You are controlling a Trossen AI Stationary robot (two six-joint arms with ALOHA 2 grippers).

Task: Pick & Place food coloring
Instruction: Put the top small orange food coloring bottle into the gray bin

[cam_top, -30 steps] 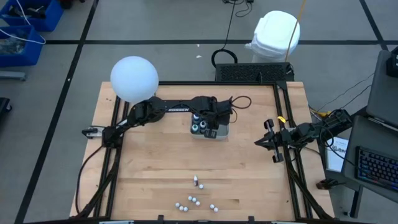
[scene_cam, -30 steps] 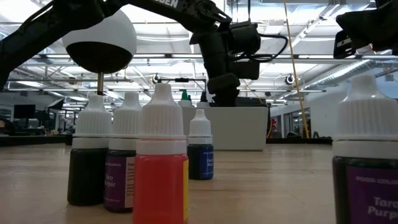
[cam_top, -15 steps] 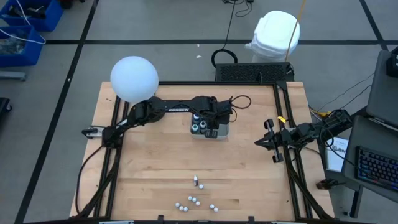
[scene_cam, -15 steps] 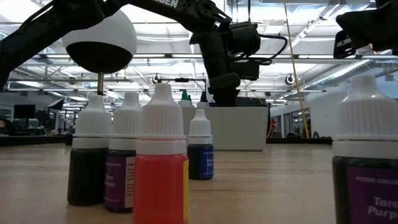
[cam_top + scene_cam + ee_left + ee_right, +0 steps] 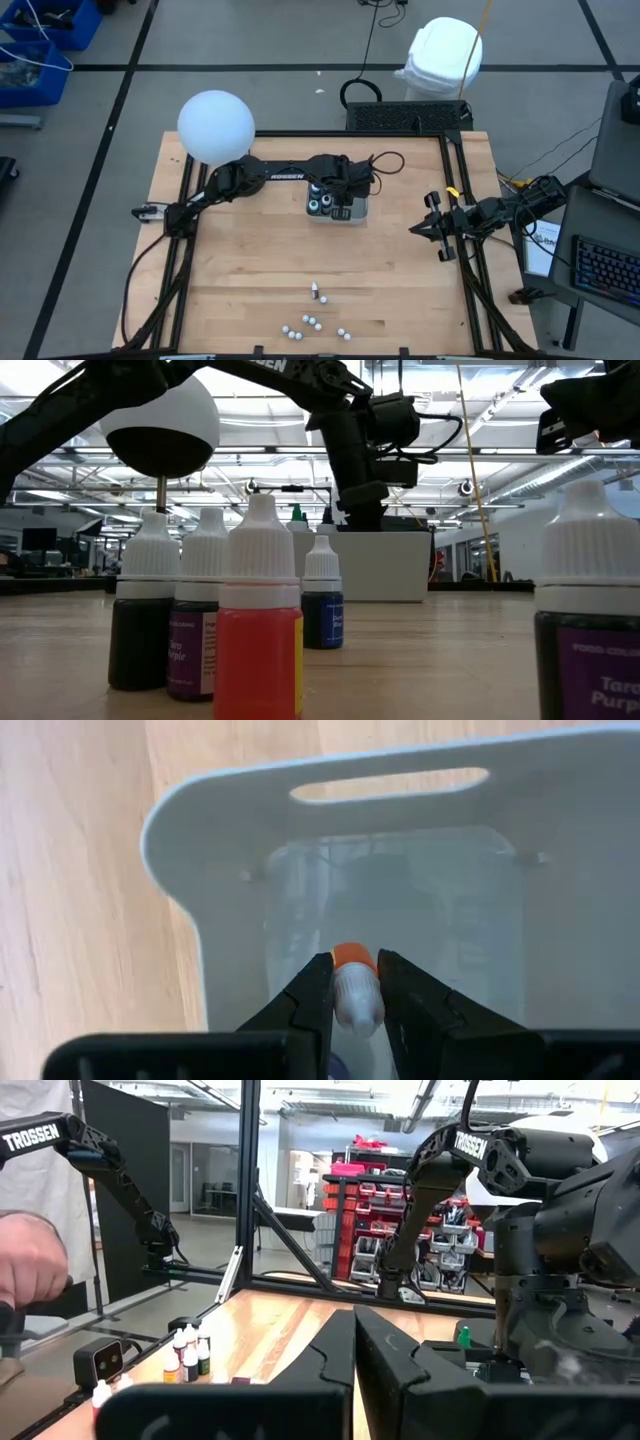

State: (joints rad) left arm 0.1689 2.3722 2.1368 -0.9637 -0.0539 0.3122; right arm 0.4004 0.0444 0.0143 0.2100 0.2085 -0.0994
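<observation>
The grey tray stands at mid-table and holds dark bottles with white tops. My left gripper reaches steeply down into the tray and is shut on a small orange food coloring bottle. Several white-capped vials stand on their bases near the table's near edge; the low view shows them close up, among them a red one. My right gripper waits shut at the table's right side, raised and holding nothing. My left gripper pinches the small bottle's white part between its two fingers. The bottle lies along the fingers, orange end pointing down past the fingertips. The fingers come from above, steeply slanted, inside the tray's walls. Whether the bottle touches the tray's floor I cannot tell.
A white globe lamp stands at the table's far left corner. Black frame rails run along the table's sides. Bare wood lies between the tray and the vials. A person's hand shows beyond the table in the right wrist view.
</observation>
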